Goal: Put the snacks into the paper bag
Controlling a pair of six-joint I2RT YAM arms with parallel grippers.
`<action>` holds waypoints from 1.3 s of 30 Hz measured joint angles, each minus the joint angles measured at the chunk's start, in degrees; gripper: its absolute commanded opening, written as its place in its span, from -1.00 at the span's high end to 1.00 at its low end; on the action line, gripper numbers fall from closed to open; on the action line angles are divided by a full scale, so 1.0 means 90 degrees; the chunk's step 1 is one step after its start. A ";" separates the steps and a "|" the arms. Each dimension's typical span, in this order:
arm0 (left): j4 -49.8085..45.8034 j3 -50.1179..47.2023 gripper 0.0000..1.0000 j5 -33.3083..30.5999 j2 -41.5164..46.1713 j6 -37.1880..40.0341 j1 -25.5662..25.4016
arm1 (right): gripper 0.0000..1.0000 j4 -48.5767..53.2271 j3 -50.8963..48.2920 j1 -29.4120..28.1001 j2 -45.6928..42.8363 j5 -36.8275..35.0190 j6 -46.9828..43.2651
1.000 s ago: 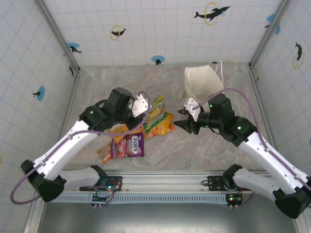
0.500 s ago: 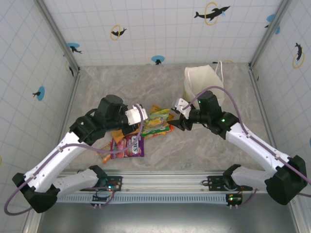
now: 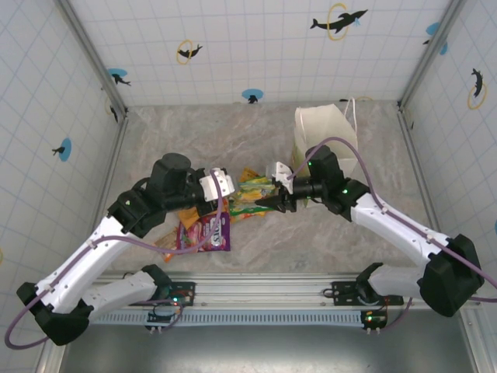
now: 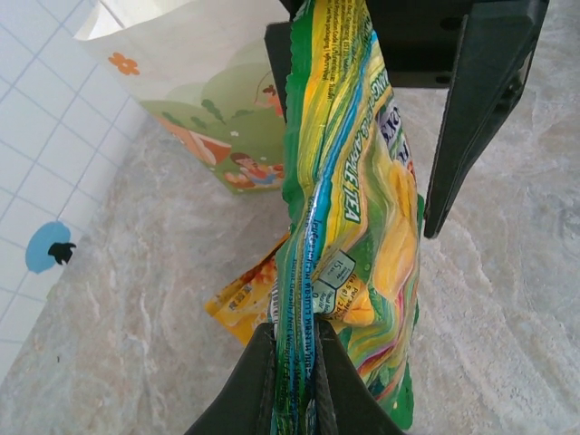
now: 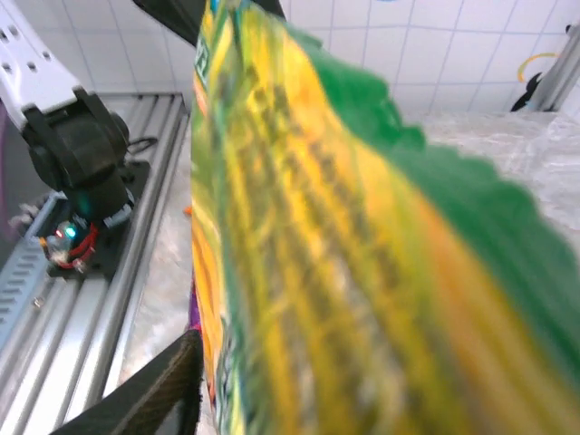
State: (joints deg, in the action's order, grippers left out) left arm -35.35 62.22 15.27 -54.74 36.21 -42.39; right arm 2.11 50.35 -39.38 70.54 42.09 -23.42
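My left gripper (image 3: 230,189) is shut on the edge of a green and yellow snack packet (image 3: 250,189), holding it upright on edge above the table; in the left wrist view its fingers (image 4: 294,331) pinch the packet (image 4: 353,199). My right gripper (image 3: 266,203) stands open, its jaws straddling the packet's far end with one finger (image 4: 471,118) just clear of it. The blurred packet (image 5: 344,236) lies close beside a right finger (image 5: 154,399). The white paper bag (image 3: 322,128) stands open at the back right. More snacks lie below: purple (image 3: 208,233), orange (image 3: 186,214), an orange bar (image 3: 165,247).
A yellow-orange packet (image 4: 245,299) lies on the marble table under the held one. The printed side of the bag (image 4: 199,91) faces the left wrist. Tiled walls close in three sides, and an aluminium rail (image 3: 256,291) with the arm bases runs along the near edge.
The right gripper has swung left from beside the bag to the held packet and now straddles its far end. The left gripper has drawn back slightly, still gripping the packet.
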 measured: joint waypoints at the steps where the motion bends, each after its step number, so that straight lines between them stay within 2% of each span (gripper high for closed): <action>1: 0.0027 -0.0019 1.00 0.0000 0.0000 -0.0002 0.0000 | 0.13 -0.0100 -0.0044 -0.0002 0.0000 0.0039 0.0044; 5: 0.0182 -0.0160 1.00 -0.0007 0.0000 -0.0019 0.0000 | 0.51 -0.0296 -0.0143 0.0005 0.0000 0.0160 0.0175; 10: 0.0367 -0.0289 1.00 -0.0095 0.0002 -0.0027 0.0000 | 0.68 -0.0423 -0.0299 0.0015 -0.0066 0.0168 0.0265; 13: 0.0488 -0.0316 0.57 -0.0126 0.0000 -0.0063 -0.0046 | 0.76 -0.0427 -0.0367 0.0049 -0.0221 0.0117 0.0301; 15: 0.0653 -0.0352 0.13 -0.0185 0.0005 -0.0136 -0.0051 | 0.86 -0.0420 -0.0401 0.0070 -0.0352 0.0051 0.0318; 17: 0.0874 -0.0423 -0.22 -0.0386 0.0027 -0.0284 -0.0046 | 0.85 -0.0401 -0.0435 0.0121 -0.0534 -0.0085 0.0355; 20: 0.1137 -0.0556 -0.54 -0.0682 0.0073 -0.0576 -0.0046 | 0.85 -0.0403 -0.0488 0.0182 -0.0894 -0.0398 0.0430; 24: 0.1518 -0.0835 -0.63 -0.1168 0.0158 -0.1056 -0.0046 | 0.91 -0.0488 -0.0495 0.0294 -0.1542 -0.0984 0.0636; 32: 0.1955 -0.1333 -0.67 -0.2310 -0.0027 -0.2431 -0.0046 | 0.92 -0.0682 -0.0221 0.0469 -0.2380 -0.2936 0.1015; 39: 0.2339 -0.1758 -0.64 -0.2565 -0.0520 -0.3643 -0.0046 | 0.92 -0.1413 -0.0029 0.0539 -0.2572 -0.4221 0.1214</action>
State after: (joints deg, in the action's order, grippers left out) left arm -14.31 46.39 -7.81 -59.42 3.42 -42.81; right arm -10.61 50.09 -34.52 47.40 4.10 -12.49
